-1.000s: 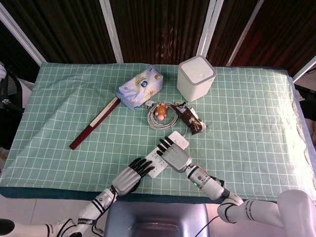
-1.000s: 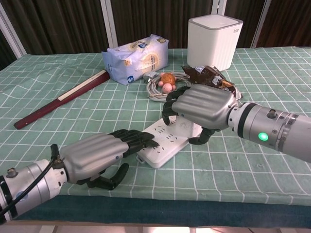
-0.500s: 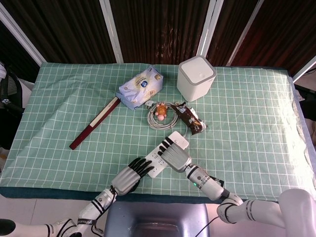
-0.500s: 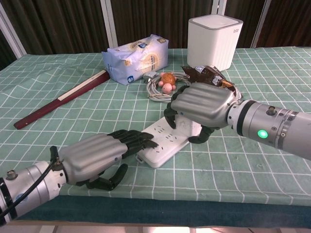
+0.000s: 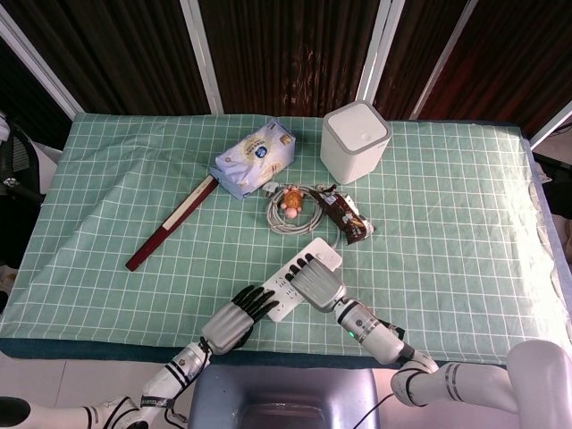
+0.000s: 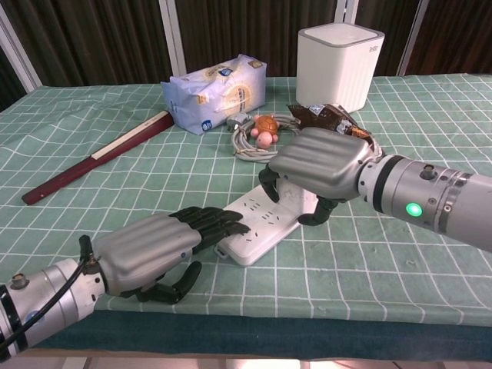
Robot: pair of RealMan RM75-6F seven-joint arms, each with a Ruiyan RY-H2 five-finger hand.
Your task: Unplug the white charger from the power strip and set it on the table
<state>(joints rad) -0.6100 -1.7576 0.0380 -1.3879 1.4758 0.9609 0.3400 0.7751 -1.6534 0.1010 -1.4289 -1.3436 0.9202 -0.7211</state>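
Observation:
A white power strip (image 6: 256, 228) lies slantwise on the green checked cloth near the table's front edge, and its near end also shows in the head view (image 5: 284, 290). My left hand (image 6: 150, 250) (image 5: 234, 323) rests its fingers flat on that near end. My right hand (image 6: 323, 165) (image 5: 315, 281) arches over the far end. Its fingers and thumb curl down on either side of the white charger (image 6: 293, 200) and grip it. The hand hides most of the charger. I cannot tell whether its prongs still sit in the strip.
Behind the strip lie a coiled white cable with a small orange toy (image 5: 290, 204) and a brown snack wrapper (image 5: 345, 218). Farther back stand a white box-shaped appliance (image 5: 355, 140) and a blue tissue pack (image 5: 253, 159). A long dark-red stick (image 5: 172, 223) lies to the left.
My right hand has shifted slightly up and towards the far end of the strip, staying curled over the charger. The left hand and the strip have barely moved.

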